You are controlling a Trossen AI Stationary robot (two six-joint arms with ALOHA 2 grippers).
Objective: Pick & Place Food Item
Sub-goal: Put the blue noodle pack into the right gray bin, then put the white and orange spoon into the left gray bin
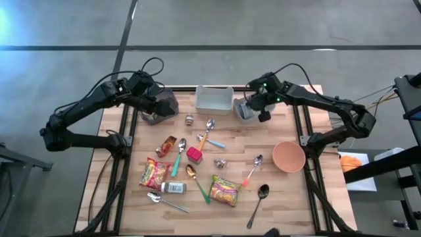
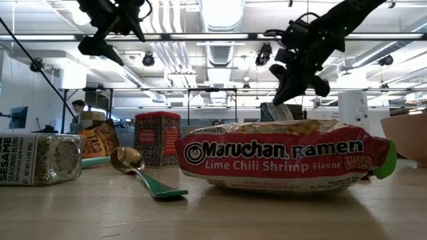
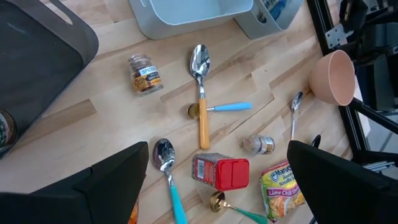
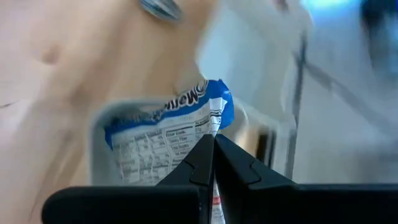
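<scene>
**Kid:** What are your right fingers doing?

**Robot:** My right gripper (image 4: pixel 212 163) is pressed tight on the edge of a blue and white food packet (image 4: pixel 168 134). I pinch it at the top.

**Kid:** Where is the packet?

**Robot:** It hangs over a small gray bin (image 1: pixel 245 110). That bin sits just to the right of the white tray (image 1: pixel 214 99), at the back of the table (image 1: pixel 289 197). The packet is partly down in the bin.

**Kid:** And your left fingers?

**Robot:** My left gripper (image 3: pixel 217 171) is spread wide and holds nothing. It is up in the air, left of the white tray, near a dark bin (image 1: pixel 158 105).

**Kid:** What else is near the tray?

**Robot:** In front of it lie spoons, a spice jar (image 3: pixel 144 74) and a red box (image 1: pixel 194 155). Farther in front lies a ramen pack (image 2: pixel 283 157). A pink bowl (image 1: pixel 289 157) sits in front of the tray and to the right.
</scene>
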